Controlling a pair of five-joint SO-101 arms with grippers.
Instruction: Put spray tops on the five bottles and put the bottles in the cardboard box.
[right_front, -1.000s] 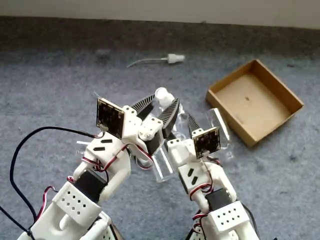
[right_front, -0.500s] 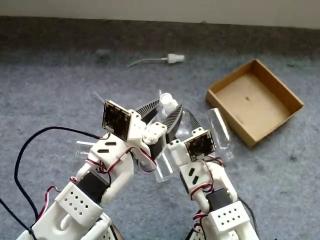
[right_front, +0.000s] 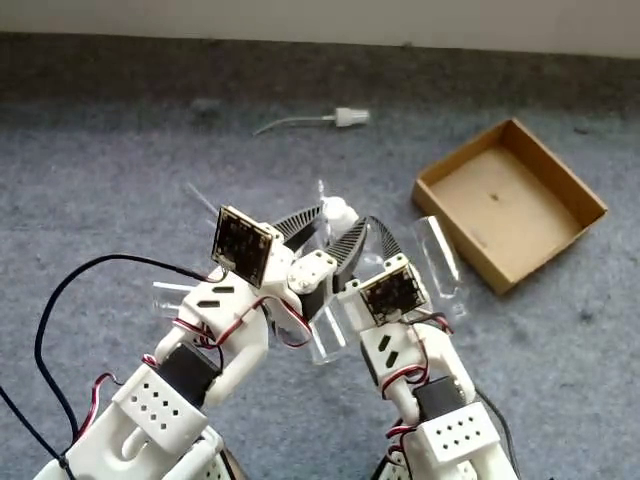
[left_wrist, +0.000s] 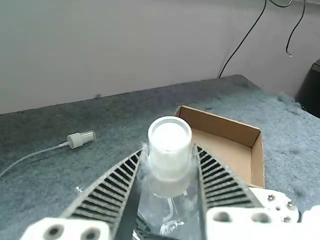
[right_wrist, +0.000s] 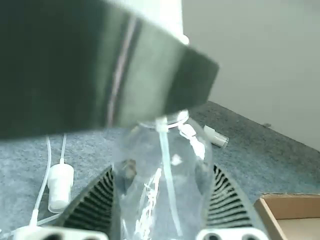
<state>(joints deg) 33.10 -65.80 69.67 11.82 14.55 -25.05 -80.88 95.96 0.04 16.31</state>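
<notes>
In the left wrist view, my left gripper (left_wrist: 170, 152) is opening around a white spray top (left_wrist: 170, 142) that sits on the neck of a clear bottle (left_wrist: 167, 215). My right gripper (right_wrist: 162, 175) is shut on that bottle's body (right_wrist: 160, 195), whose dip tube shows inside. In the high view both grippers meet at mid-table around the spray top (right_front: 337, 211) and the bottle (right_front: 326, 335). The open cardboard box (right_front: 510, 195) lies to the right. Another clear bottle (right_front: 440, 255) lies beside the box. A loose spray top (right_front: 346, 117) lies on the far carpet.
Grey carpet covers the table. A loose spray top (right_wrist: 59, 187) with its tube lies near the held bottle, and another clear piece (right_front: 170, 293) rests left of the left arm. A black cable (right_front: 60, 300) loops at the left. A wall runs along the far edge.
My left gripper has shifted slightly right and closer in with the spray top. The right wrist has tilted up toward it. The bottle stays held in my right gripper.
</notes>
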